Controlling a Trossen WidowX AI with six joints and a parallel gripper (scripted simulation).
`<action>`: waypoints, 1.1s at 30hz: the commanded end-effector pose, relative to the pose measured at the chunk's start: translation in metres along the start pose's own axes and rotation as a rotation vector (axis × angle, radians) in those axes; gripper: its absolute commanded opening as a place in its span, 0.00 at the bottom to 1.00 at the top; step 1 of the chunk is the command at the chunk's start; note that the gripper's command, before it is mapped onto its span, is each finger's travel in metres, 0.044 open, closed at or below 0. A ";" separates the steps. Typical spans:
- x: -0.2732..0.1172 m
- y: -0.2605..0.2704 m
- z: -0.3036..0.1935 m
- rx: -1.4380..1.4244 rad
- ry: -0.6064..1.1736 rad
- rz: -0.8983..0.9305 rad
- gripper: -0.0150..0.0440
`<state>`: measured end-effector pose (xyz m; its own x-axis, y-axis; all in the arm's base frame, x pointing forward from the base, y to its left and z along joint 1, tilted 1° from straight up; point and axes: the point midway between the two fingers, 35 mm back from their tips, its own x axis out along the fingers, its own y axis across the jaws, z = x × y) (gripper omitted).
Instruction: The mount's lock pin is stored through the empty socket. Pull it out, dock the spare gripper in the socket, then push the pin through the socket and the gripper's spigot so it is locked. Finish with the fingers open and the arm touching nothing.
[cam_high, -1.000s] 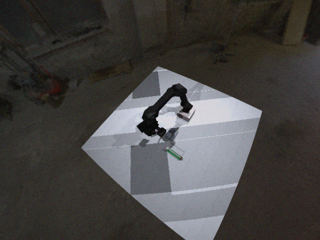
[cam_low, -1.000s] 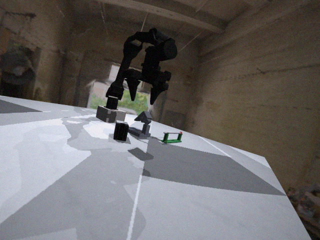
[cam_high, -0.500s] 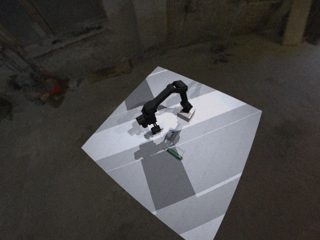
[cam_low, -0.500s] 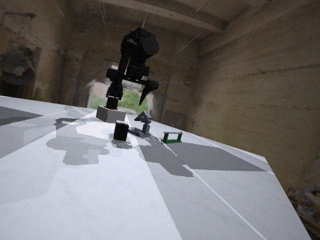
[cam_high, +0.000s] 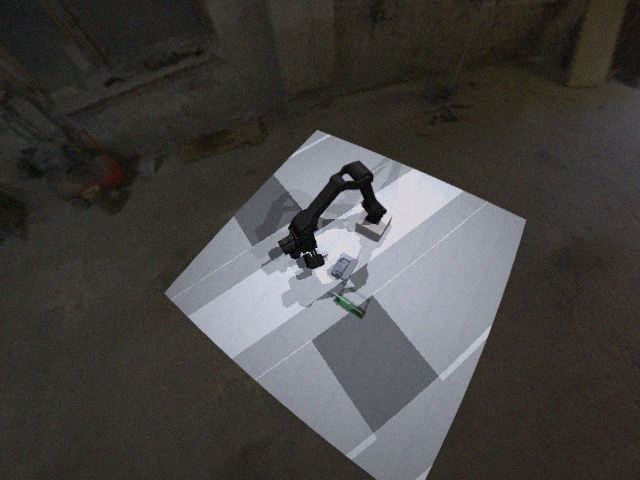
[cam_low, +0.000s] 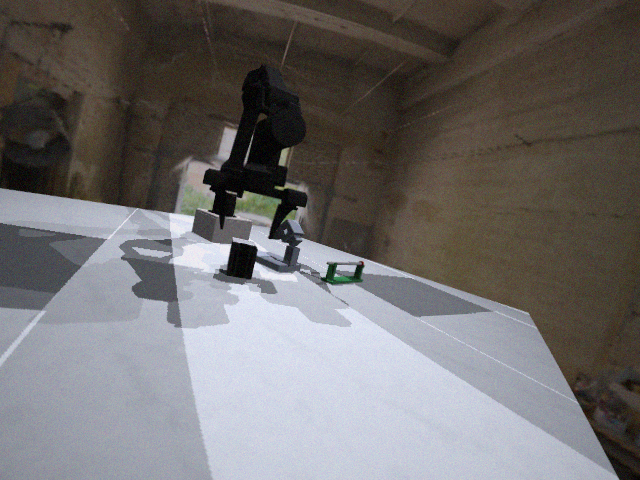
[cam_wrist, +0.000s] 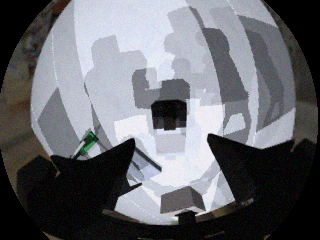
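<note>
My gripper (cam_high: 305, 253) (cam_low: 247, 229) (cam_wrist: 171, 140) is open and empty. It points down and hangs a little above a black block-shaped part (cam_high: 310, 255) (cam_low: 241, 259) (cam_wrist: 170, 114), which stands upright between and below the fingers, not touching them. Just right of it is a grey stand with an angular head (cam_high: 343, 267) (cam_low: 287, 246) (cam_wrist: 145, 169). Farther right is a low green mount (cam_high: 351, 306) (cam_low: 342, 277) (cam_wrist: 89, 143). A thin pin with a red head (cam_low: 360, 263) lies across the mount's uprights.
The arm's base sits on a pale block (cam_high: 374, 226) (cam_low: 216, 226) (cam_wrist: 182, 199) behind the parts. Everything rests on a grey and white patterned floor mat (cam_high: 392, 361) (cam_low: 310, 392), with dark ground around it.
</note>
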<state>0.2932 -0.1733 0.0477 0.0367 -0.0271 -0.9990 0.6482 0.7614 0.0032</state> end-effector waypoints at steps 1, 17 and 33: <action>0.007 -0.001 0.000 0.003 0.001 -0.005 1.00; 0.033 0.000 0.001 0.003 0.001 -0.005 1.00; 0.059 0.000 -0.001 0.003 0.001 -0.005 1.00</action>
<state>0.2964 -0.1745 -0.0049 0.0395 -0.0287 -0.9988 0.6481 0.7615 0.0038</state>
